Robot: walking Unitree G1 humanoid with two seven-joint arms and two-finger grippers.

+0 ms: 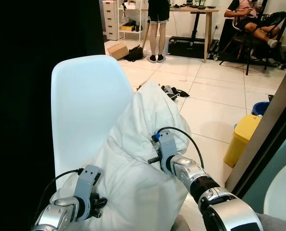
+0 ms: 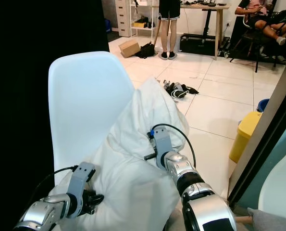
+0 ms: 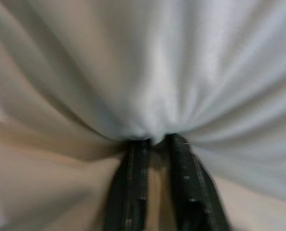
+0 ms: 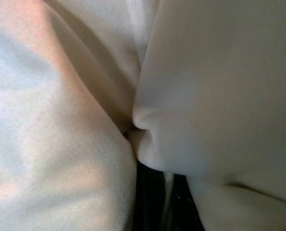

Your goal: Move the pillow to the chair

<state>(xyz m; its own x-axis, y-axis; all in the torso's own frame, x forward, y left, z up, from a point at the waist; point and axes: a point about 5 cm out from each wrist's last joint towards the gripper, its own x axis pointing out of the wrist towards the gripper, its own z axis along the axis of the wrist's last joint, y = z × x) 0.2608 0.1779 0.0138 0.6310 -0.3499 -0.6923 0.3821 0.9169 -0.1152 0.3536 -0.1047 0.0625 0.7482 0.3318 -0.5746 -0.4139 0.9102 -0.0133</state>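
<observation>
A white pillow [image 1: 138, 144] leans against the back of a white plastic chair [image 1: 85, 96], its bulk over the seat. My left gripper [image 3: 155, 139] is shut on a fold of the pillow's fabric at its lower left side; the cloth bunches tightly between the two black fingers [image 3: 133, 173]. My right gripper [image 4: 152, 168] is pushed into the pillow's right side near the middle, its fingers buried under bulging fabric and gripping it. In the eye views, the left wrist [image 1: 87, 190] and right wrist [image 1: 167, 149] both press against the pillow.
A yellow bin [image 1: 241, 139] and a blue bucket [image 1: 260, 108] stand on the tiled floor to the right. Shoes [image 1: 174, 91] lie beyond the chair. A person [image 1: 157, 19] stands by a desk and another person [image 1: 251, 17] sits far right. A dark frame [image 1: 267, 120] slants at right.
</observation>
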